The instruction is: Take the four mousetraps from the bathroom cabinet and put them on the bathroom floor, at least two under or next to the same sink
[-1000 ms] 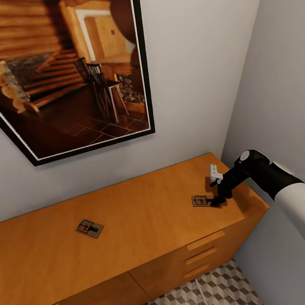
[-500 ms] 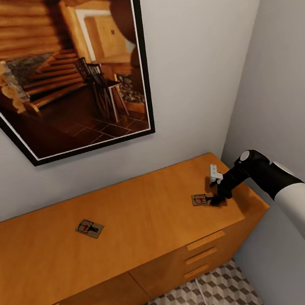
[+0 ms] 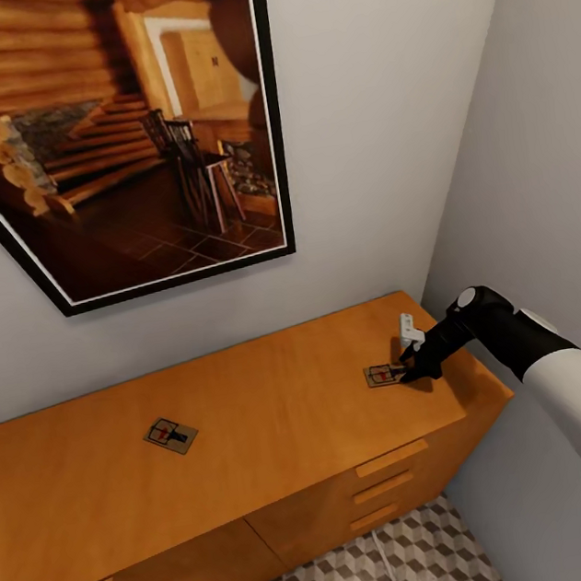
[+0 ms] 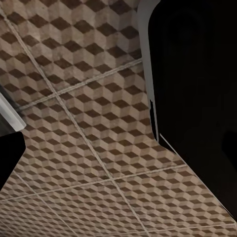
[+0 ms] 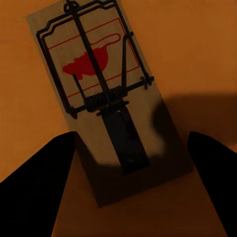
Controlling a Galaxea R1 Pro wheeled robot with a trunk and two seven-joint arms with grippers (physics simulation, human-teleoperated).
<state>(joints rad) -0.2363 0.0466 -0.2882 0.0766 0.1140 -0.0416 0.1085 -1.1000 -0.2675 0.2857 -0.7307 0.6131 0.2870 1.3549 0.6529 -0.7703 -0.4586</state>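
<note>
Your right gripper stands open astride the near mousetrap, gripping nothing; the trap lies flat on the cabinet near its right end. Close off-centre and the thin board may skid away.

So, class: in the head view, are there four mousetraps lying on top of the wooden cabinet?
No, only two show on the cabinet top: one mousetrap toward the left and another mousetrap by the right gripper.
</note>
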